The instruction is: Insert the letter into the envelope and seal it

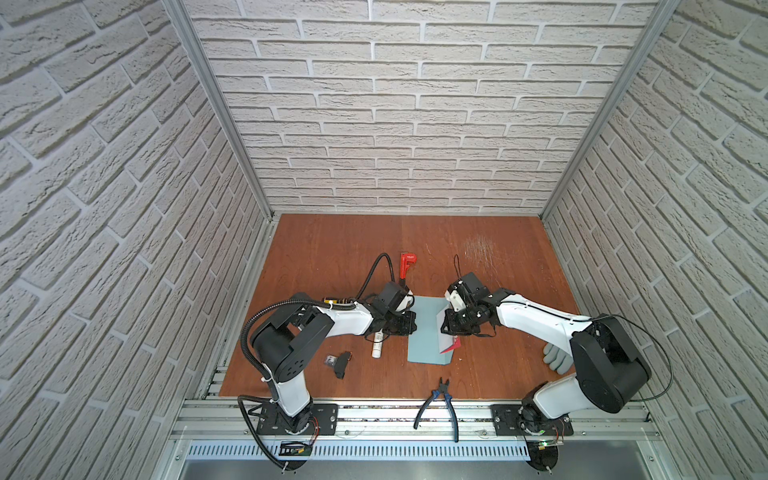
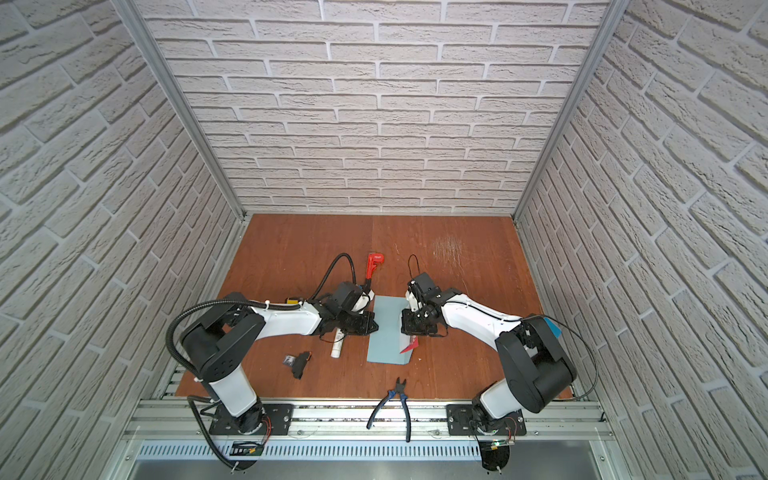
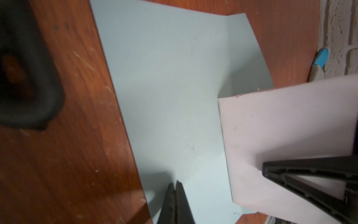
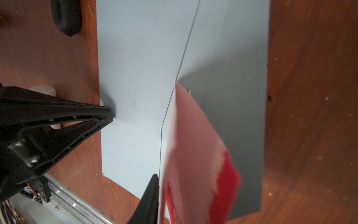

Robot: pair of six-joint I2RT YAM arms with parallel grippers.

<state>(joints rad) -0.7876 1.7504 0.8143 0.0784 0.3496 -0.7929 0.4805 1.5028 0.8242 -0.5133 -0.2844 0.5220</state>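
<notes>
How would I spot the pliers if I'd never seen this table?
Find the brown wooden table, then look at its front edge, where the metal rail runs. The pliers lie there, head on the wood and handles across the rail; nothing else has blue handles spread apart.

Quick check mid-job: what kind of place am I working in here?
Probably a staged robot test cell, not a real room: brick-pattern wall panels set between bare aluminium frame posts, a reddish-brown wooden board as tabletop, and a slotted aluminium rail along the front edge.
</notes>
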